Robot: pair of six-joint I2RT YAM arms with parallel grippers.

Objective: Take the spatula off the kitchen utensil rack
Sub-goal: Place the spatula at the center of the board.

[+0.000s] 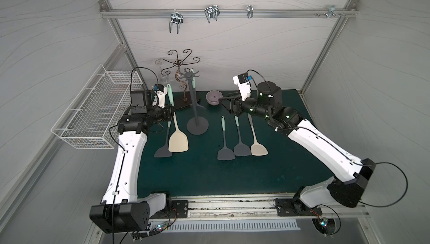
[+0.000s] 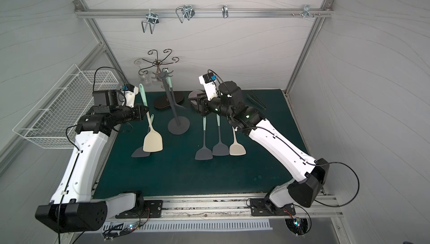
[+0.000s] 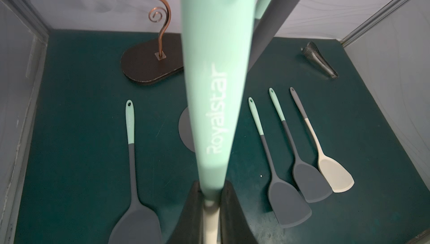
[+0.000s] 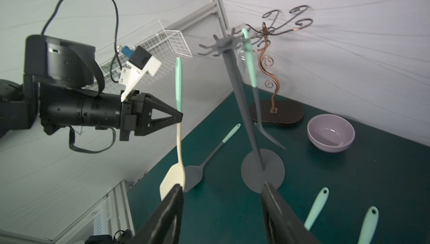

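Right wrist view shows the left tool (image 4: 179, 116) clenched on the cream spatula (image 4: 173, 177) where mint handle meets cream neck, holding it upright, clear of the kitchen utensil rack (image 4: 242, 105) and above the bench (image 1: 209, 177). The right tool (image 4: 222, 187) hangs released and empty. Setting it down looks like the step in hand: lower slowly, lay the blade flat beside the grey spatula (image 4: 194, 175) rather than on it, and keep clear of the rack, where a mint-handled spatula (image 4: 250, 63) hangs on a far prong.
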